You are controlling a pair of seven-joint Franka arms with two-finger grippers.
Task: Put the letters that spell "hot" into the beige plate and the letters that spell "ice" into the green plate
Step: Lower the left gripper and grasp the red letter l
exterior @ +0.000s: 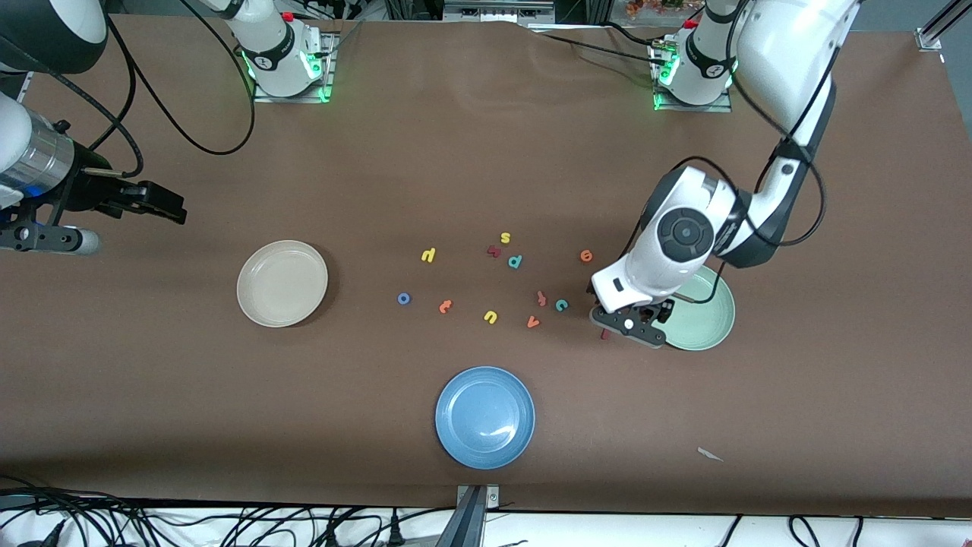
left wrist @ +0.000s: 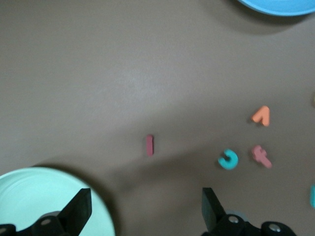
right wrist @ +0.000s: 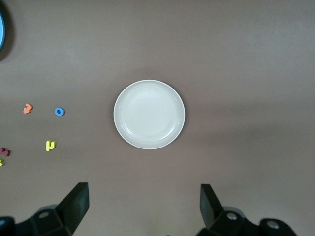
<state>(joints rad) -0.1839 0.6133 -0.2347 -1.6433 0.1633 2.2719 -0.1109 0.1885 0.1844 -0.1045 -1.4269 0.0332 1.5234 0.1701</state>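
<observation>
Both grippers' jaws gape: left gripper (left wrist: 145, 209) over bar-shaped "i" (left wrist: 149, 145); right gripper (right wrist: 142, 209) waits.

A brown desk (exterior: 486, 152) carries the beige plate (exterior: 282, 283), green plate (exterior: 710, 323), blue plate (exterior: 484, 416) and scattered foam letters (exterior: 490, 316).

The left arm hides part of the green plate (exterior: 710, 323). The blue plate (left wrist: 280, 6) is wholly in view.
</observation>
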